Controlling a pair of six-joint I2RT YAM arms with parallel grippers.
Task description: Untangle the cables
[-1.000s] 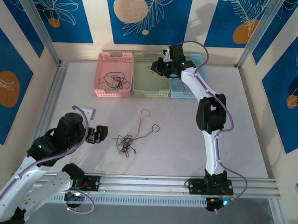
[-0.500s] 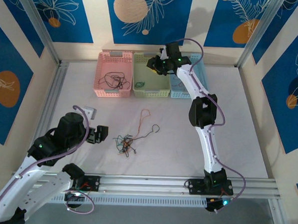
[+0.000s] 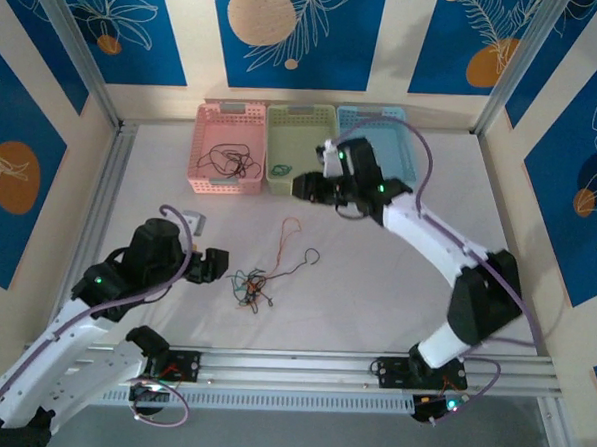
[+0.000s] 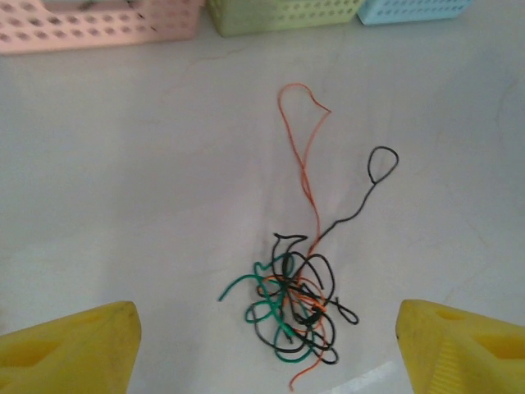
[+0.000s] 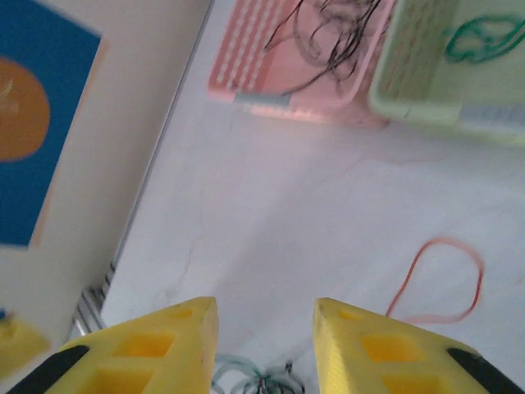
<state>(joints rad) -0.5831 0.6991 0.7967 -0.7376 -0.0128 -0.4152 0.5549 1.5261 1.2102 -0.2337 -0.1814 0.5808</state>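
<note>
- The small knot of thin black, green and red-orange cables lies loose on the white desk, near its front and left of the middle.
- The left jaws hang well above the desk, just left of the knot and facing it. They stand wide apart with nothing between them. In the left wrist view the knot lies on the desk in the gap ahead of the two yellow fingers.
- A red-orange strand and a black strand ending in a small loop trail from the knot towards the baskets.
- The right jaws hang well beyond the knot, near the front of the pale green plastic basket. They are parted by a modest gap and grip nothing.
- That basket holds a curled green wire. The pink plastic basket to its left holds a few black wires, and a light blue plastic basket stands on its right.
- Blue wall panels with white leaf drawings and orange discs close in the desk, and a metal rail runs along the near edge.
</note>
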